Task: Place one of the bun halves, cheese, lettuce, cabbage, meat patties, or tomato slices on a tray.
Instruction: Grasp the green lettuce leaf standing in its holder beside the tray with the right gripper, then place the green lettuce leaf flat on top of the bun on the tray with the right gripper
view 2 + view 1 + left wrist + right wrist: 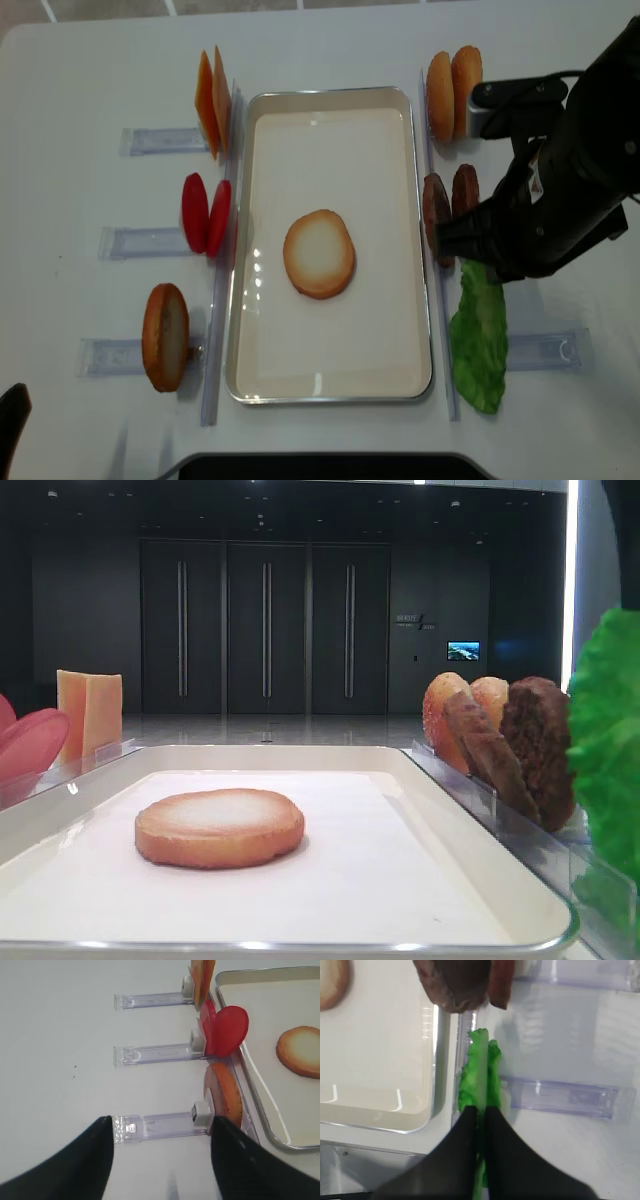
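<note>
My right gripper (pixel 480 1112) is shut on the near end of the green lettuce (pixel 480 1067), which stands edge-on just right of the white tray (pixel 432 1060). From above, the lettuce (pixel 480 340) shows below the right arm. One flat bun half (pixel 319 253) lies in the middle of the tray (pixel 330 382). Two dark meat patties (pixel 450 205) stand just beyond the lettuce, with two bun halves (pixel 452 80) further back. My left gripper (pixel 160 1132) is open over a clear holder, with nothing between its fingers, beside an upright bun half (pixel 227 1095).
Left of the tray stand cheese slices (pixel 210 100), tomato slices (pixel 205 213) and a bun half (pixel 166 335), each at a clear holder (pixel 125 240). More clear holders (pixel 545 350) lie on the right. The right arm (pixel 560 190) hangs over the right-hand row.
</note>
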Action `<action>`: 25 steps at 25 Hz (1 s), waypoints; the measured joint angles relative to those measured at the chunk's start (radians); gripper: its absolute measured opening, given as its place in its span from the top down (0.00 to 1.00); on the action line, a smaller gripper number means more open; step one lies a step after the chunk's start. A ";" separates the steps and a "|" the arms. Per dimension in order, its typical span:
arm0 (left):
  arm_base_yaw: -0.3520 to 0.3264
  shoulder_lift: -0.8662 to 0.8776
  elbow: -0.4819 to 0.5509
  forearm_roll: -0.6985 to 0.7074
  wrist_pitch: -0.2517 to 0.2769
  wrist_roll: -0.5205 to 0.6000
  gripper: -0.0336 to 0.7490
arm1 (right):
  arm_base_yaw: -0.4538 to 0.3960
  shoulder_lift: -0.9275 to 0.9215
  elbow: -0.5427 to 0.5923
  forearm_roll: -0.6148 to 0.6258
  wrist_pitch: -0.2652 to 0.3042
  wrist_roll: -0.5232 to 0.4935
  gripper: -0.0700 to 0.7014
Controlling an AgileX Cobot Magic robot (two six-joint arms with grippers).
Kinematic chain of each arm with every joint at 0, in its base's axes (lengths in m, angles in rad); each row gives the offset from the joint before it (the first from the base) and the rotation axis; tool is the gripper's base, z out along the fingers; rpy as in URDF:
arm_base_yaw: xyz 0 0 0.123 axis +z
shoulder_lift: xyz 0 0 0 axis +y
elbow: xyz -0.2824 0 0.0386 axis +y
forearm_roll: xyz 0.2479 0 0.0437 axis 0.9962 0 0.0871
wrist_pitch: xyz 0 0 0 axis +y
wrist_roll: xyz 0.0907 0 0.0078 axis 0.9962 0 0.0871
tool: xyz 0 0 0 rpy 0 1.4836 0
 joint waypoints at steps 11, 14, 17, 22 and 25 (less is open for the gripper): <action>0.000 0.000 0.000 0.000 0.000 0.000 0.36 | 0.000 -0.001 -0.184 0.166 -0.039 -0.128 0.89; 0.000 0.000 0.000 0.000 0.000 0.000 0.36 | 0.001 0.024 -0.184 0.294 -0.127 -0.218 0.89; 0.000 0.000 0.000 0.000 0.000 0.000 0.36 | 0.016 0.074 -0.184 0.400 -0.217 -0.301 0.89; 0.000 0.000 0.000 0.000 0.000 0.000 0.36 | 0.064 0.159 -0.184 0.465 -0.335 -0.365 0.89; 0.000 0.000 0.000 0.000 0.000 0.000 0.36 | 0.085 0.211 -0.184 0.508 -0.385 -0.403 0.89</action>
